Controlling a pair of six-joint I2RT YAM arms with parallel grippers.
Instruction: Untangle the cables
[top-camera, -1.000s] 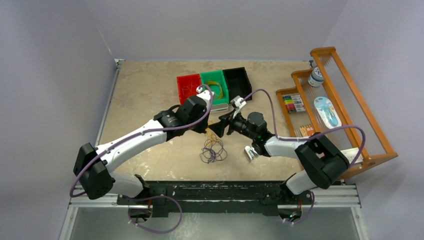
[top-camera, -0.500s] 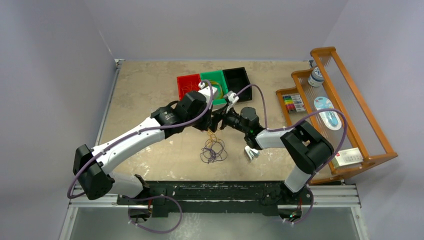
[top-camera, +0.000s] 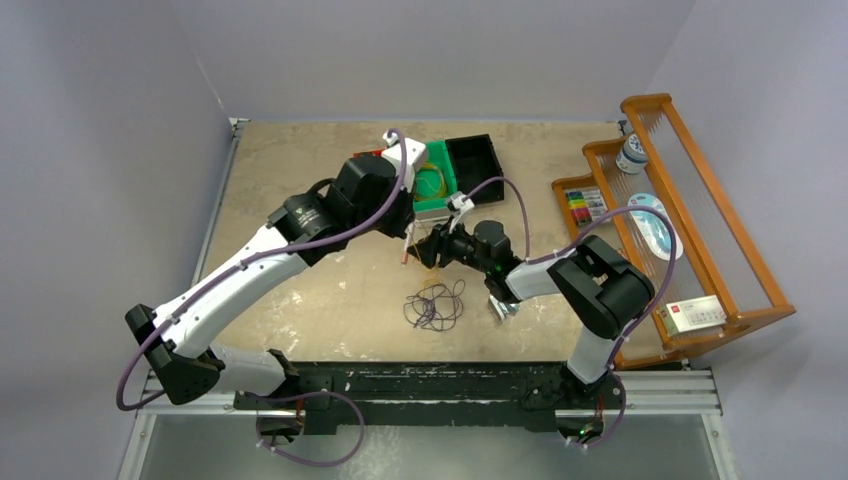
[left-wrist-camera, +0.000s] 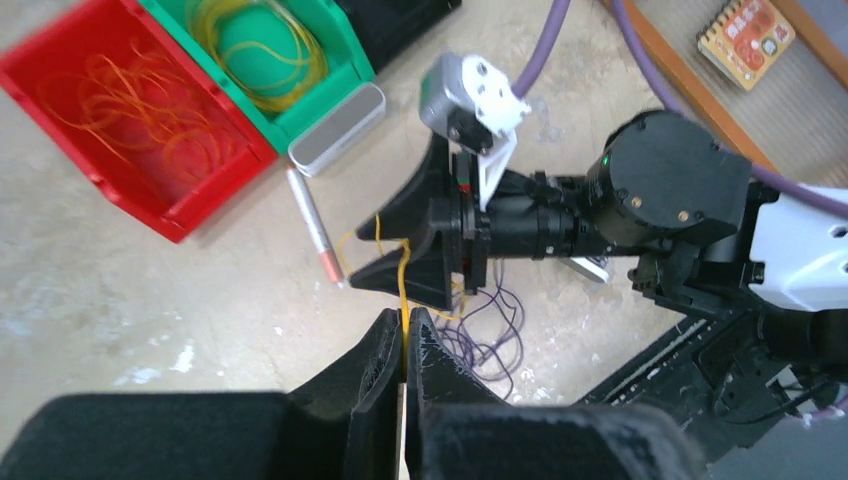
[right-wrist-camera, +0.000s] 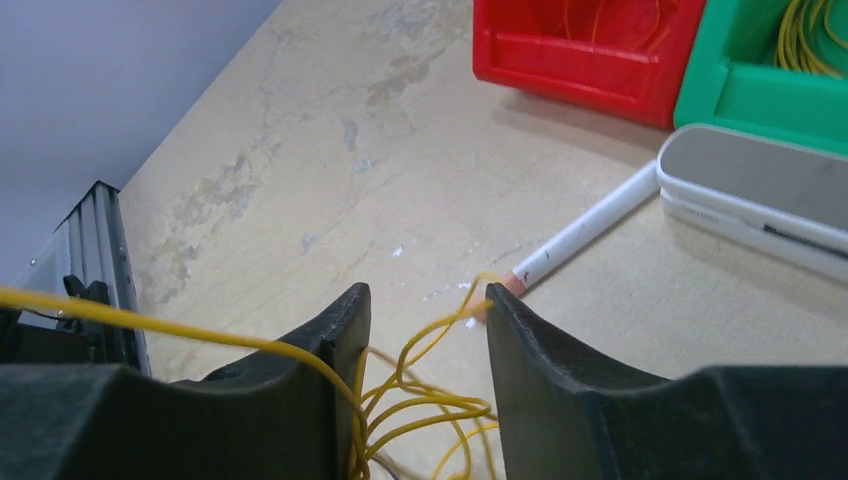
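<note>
My left gripper (left-wrist-camera: 405, 325) is shut on a yellow cable (left-wrist-camera: 403, 280) and holds it above the table. The strand runs down to my right gripper (left-wrist-camera: 395, 240), just in front of it. The right gripper (right-wrist-camera: 427, 300) is open, and several yellow cable loops (right-wrist-camera: 430, 405) hang between its fingers; one strand lies over the left finger (right-wrist-camera: 320, 350). A dark purple cable tangle (top-camera: 433, 305) lies on the table below both grippers (top-camera: 420, 245). More red-orange cables (left-wrist-camera: 140, 105) fill a red bin, and yellow cables (left-wrist-camera: 265, 45) a green bin.
The red bin (left-wrist-camera: 60, 95), green bin (top-camera: 432, 180) and black bin (top-camera: 475, 160) stand in a row at the back. A silver case (right-wrist-camera: 760, 195) and a white pen (right-wrist-camera: 590, 228) lie before them. A wooden rack (top-camera: 690, 215) with small items stands at the right.
My left arm rose with the yellow cable. The right gripper moved left to the strand, and its jaws narrowed around the loops.
</note>
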